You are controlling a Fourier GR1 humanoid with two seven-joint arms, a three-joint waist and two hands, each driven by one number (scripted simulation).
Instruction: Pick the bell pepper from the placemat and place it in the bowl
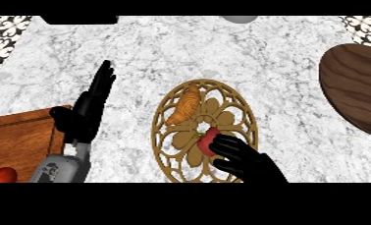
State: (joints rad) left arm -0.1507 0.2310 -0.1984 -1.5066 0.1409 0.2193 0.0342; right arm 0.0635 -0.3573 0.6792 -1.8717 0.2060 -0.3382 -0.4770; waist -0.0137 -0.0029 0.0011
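Curling the fingers point(226, 144) of the right hand point(250, 162) round the red bell pepper point(207, 140), covering its right side (green stem point(199, 134) peeking out at the upper left). Holding it over the lower middle of the round gold openwork placemat point(161, 135), touching the mat or just lifted, impossible to tell, below an orange-brown croissant-like piece point(185, 106). Resting the left hand point(87, 108) open on the view's left, its fingers straight and pointing up, beside a wooden board point(25, 138). Leaving the dark wooden bowl point(351, 86) at the marble surface's point(217, 52) right edge, well apart from the pepper.
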